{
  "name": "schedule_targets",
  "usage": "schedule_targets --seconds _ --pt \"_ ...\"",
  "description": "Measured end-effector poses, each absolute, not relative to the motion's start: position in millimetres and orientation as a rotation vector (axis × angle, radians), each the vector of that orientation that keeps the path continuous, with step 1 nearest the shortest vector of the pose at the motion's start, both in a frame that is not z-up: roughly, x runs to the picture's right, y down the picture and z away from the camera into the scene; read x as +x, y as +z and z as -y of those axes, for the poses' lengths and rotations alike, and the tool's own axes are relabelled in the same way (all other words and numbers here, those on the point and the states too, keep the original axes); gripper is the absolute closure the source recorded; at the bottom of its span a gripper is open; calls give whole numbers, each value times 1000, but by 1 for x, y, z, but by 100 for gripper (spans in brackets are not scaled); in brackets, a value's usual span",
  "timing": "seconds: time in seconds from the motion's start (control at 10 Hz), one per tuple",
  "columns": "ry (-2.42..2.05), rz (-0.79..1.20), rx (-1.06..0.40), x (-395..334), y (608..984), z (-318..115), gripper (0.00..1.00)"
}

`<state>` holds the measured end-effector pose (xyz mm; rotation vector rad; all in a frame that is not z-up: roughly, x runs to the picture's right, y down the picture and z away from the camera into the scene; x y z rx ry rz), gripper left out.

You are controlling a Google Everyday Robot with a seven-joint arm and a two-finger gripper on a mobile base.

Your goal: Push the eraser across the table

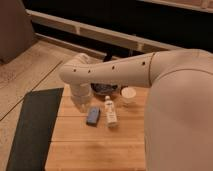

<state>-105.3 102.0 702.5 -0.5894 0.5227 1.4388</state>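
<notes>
The eraser (93, 116) is a small flat dark blue-grey block lying on the light wooden table (90, 147), left of centre. My white arm reaches in from the right and bends down at the table's far left. My gripper (82, 101) hangs there well above the tabletop, a little behind and to the left of the eraser and apart from it. The arm's bulk covers the right side of the table.
A white bottle (110, 112) with a label lies just right of the eraser. A small white cup (128, 95) and a dark bowl (106, 89) sit behind it. A dark grey floor mat (31, 127) lies left of the table.
</notes>
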Motion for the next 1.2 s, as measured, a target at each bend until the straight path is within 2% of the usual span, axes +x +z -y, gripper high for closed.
schedule_targets --seconds 0.2,0.7,1.2 --pt "1442 -520 -587 -105 703 -100 100" --pt "1525 -461 -470 -45 733 -39 100" --pt "1528 -463 -467 -42 733 -38 100"
